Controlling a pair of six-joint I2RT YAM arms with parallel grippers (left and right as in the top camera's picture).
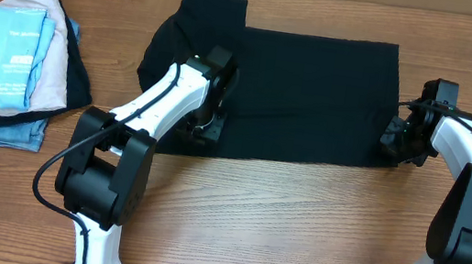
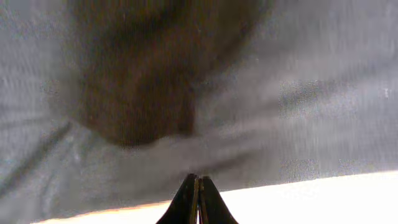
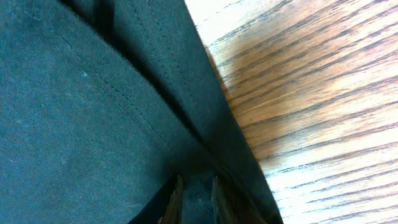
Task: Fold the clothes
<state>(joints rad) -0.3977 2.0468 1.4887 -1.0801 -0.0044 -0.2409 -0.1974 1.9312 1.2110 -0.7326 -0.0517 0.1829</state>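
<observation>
Left pincer (image 2: 198,180) closed at T-shirt (image 1: 315,97) edge; right pincer (image 3: 196,186) part open at its hem.

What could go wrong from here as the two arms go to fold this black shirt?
1. The left gripper is shut right at the near hem of the black T-shirt. It may have caught little or no fabric, so the hem could slip out on lifting.
2. The right gripper is part open at the shirt's side edge, so the cloth may sag between the arms and fold crooked.
3. The shirt's far left end lies bunched and could get folded in as a lump.
</observation>
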